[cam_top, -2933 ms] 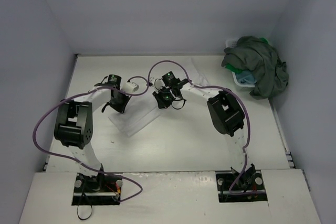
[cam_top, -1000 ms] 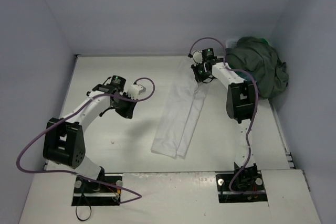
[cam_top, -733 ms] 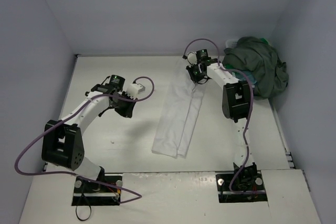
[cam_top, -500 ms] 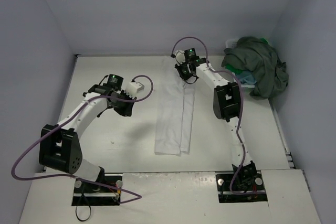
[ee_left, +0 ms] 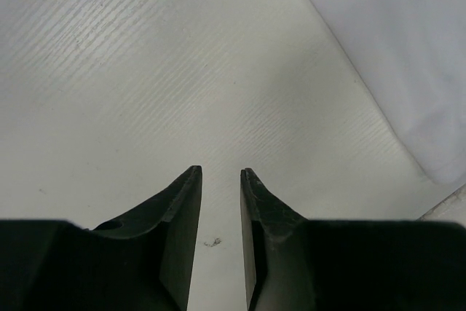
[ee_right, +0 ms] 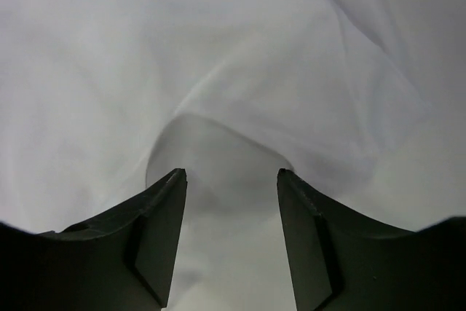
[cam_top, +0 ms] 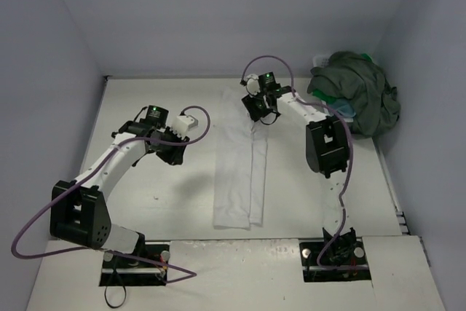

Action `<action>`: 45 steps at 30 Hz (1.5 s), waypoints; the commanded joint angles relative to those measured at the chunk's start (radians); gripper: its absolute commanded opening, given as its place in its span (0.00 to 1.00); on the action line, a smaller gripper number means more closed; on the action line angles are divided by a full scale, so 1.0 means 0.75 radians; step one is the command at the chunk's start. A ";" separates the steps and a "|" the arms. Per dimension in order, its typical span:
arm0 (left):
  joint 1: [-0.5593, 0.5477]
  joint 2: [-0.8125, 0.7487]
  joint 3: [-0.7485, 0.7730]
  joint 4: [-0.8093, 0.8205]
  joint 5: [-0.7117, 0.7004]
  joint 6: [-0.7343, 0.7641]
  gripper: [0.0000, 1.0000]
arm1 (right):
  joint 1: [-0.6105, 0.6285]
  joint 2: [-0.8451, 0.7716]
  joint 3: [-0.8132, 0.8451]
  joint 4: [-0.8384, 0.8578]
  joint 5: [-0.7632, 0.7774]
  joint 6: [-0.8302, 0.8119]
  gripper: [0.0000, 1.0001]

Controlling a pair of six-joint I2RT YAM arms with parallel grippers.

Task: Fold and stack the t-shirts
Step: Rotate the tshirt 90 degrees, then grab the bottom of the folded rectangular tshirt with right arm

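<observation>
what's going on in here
Two robot arms are folding t-shirts. The white t-shirt lies on the table as a long narrow strip. The right gripper is open over its far end; the left gripper is slightly open above bare table beside it. A heap of other shirts covers the basket, far right.

No legible text, label, brand, number or sign in any view.
</observation>
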 commanded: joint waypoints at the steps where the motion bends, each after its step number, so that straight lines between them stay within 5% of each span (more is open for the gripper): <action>1: 0.007 -0.088 0.025 0.010 0.012 -0.019 0.23 | -0.024 -0.402 -0.134 0.112 0.064 0.016 0.50; 10: 0.007 -0.198 0.078 -0.111 -0.024 0.005 0.24 | 0.107 -0.819 -0.428 -0.215 -0.089 -0.055 0.49; 16: 0.013 -0.315 0.079 -0.160 -0.069 0.024 0.24 | 0.596 -1.114 -0.906 -0.240 0.191 -0.170 0.49; 22: 0.052 -0.507 0.046 -0.082 -0.184 -0.025 0.24 | 0.704 -1.296 -1.161 -0.234 0.183 -0.268 0.50; 30: 0.083 -0.795 0.021 0.069 -0.470 -0.058 0.25 | 0.927 -1.333 -1.369 -0.244 0.271 -0.282 0.50; 38: 0.203 -0.935 -0.052 0.190 -0.717 -0.091 0.37 | 1.126 -1.215 -1.329 -0.230 0.277 -0.303 0.58; 45: 0.304 -0.924 -0.120 0.180 -0.620 -0.132 0.45 | 1.226 -1.139 -1.323 -0.166 0.259 -0.295 0.68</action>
